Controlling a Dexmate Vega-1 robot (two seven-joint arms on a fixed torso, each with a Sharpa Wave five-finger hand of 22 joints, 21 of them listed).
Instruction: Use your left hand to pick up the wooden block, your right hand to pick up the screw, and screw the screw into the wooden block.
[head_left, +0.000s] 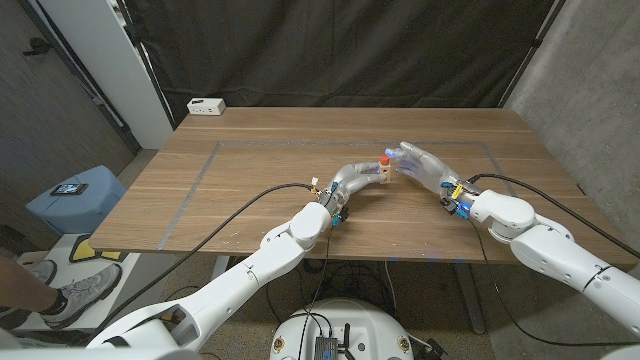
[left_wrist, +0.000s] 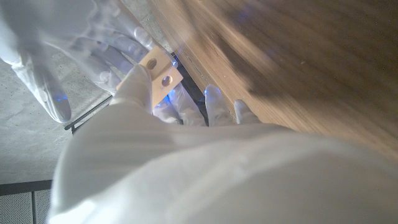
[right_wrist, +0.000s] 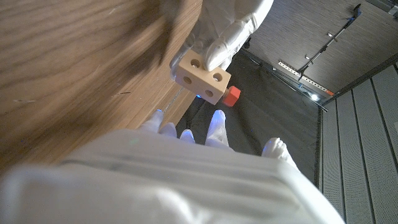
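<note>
I have the wooden block (head_left: 383, 173) in my left hand (head_left: 352, 181), lifted clear of the worktop (head_left: 250, 170) over its middle. In the right wrist view the fingers of that hand pinch the block (right_wrist: 200, 76) from above, with drilled holes facing the camera. The screw (head_left: 384, 159), red-headed, stands up from the top of the block in the head view; the right wrist view shows its red head (right_wrist: 232, 96) beyond the block. I judge it seated in a hole, though how deep I cannot tell.

My right hand (head_left: 424, 166) is just beside the block, fingers spread, holding nothing that I can make out.

Assessment: block pickup done, screw brought to the block and apparently started. Remaining: confirm the thread is fully driven home, or finish turning it.
</note>
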